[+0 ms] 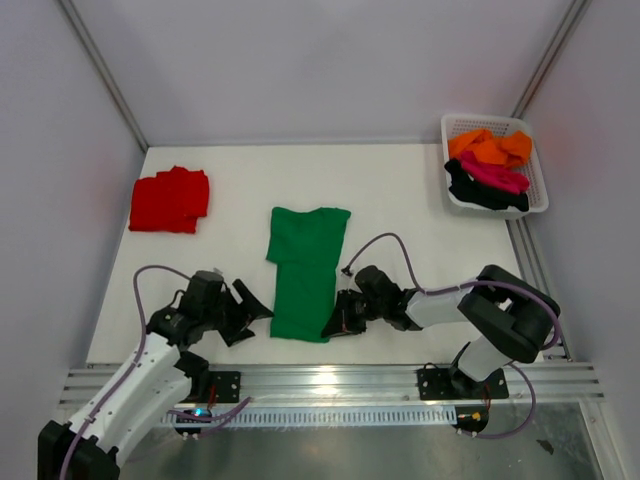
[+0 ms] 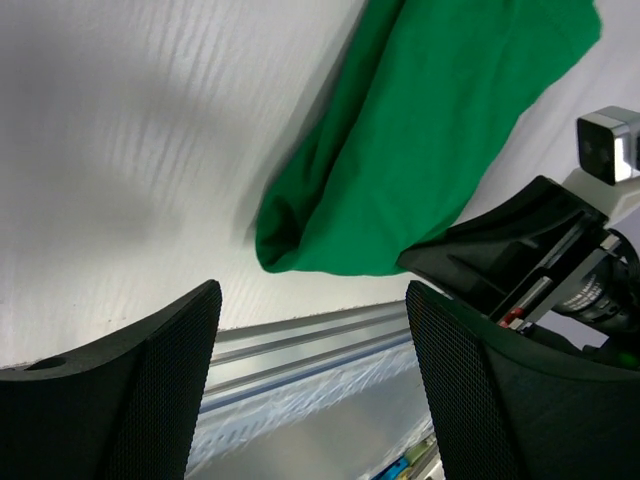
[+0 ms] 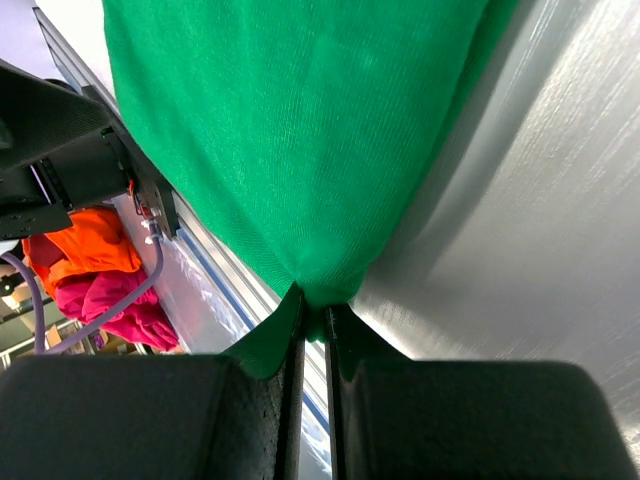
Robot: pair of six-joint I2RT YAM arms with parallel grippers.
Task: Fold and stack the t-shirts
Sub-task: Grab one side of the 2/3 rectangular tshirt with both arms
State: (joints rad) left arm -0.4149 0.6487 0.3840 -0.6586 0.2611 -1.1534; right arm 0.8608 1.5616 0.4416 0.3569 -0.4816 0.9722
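The green t-shirt (image 1: 305, 270) lies folded into a long strip in the middle of the table. My right gripper (image 1: 335, 325) is shut on its near right corner; the right wrist view shows the green cloth (image 3: 290, 150) pinched between the jaws (image 3: 312, 310). My left gripper (image 1: 250, 318) is open and empty just left of the shirt's near left corner (image 2: 300, 240), not touching it. A folded red t-shirt (image 1: 170, 200) lies at the far left. Orange (image 1: 490, 147), magenta (image 1: 495, 177) and black (image 1: 480, 192) shirts lie in the basket.
The white mesh basket (image 1: 538, 185) stands at the far right corner of the table. The aluminium rail (image 1: 330, 380) runs along the near edge, just nearer than both grippers. Grey walls enclose the table on three sides.
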